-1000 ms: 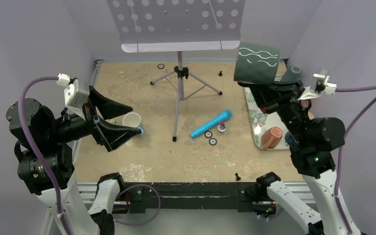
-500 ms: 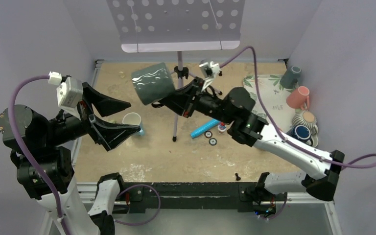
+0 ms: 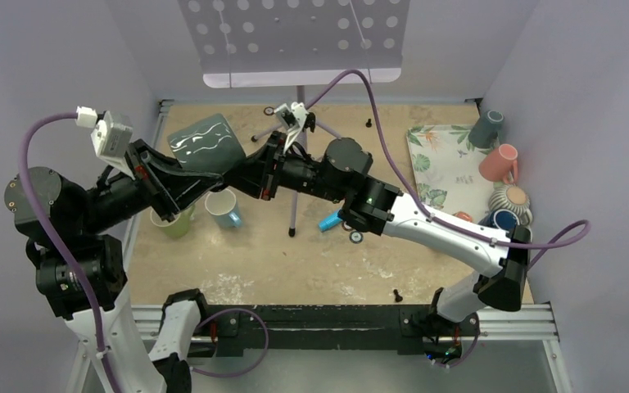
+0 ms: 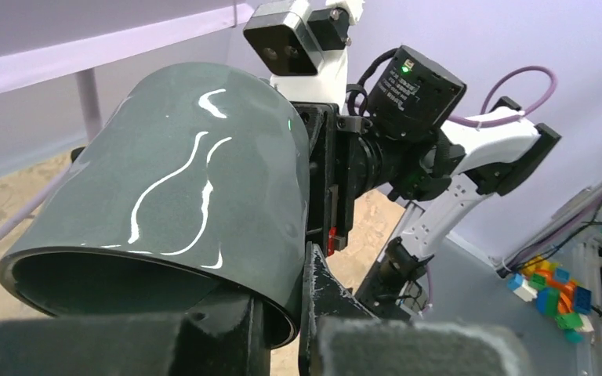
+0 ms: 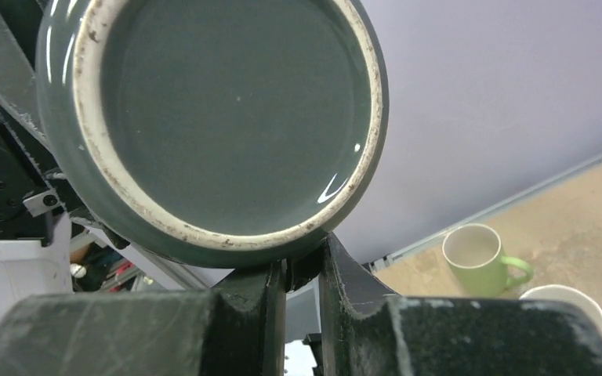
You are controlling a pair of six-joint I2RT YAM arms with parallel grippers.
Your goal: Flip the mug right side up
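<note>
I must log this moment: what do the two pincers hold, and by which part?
Both hold the dark grey mug. The left pincer pinches its wall at the open rim; the right pincer grips its handle.

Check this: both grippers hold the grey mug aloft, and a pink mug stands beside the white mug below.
Wrong colour: the top view shows a green mug beside the white mug. The left gripper and right gripper do hold the grey mug aloft.

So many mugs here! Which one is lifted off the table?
The dark grey mug with white wavy lines: the left gripper and right gripper hold it in mid-air. The green mug, white mug and pink mug rest below.
</note>
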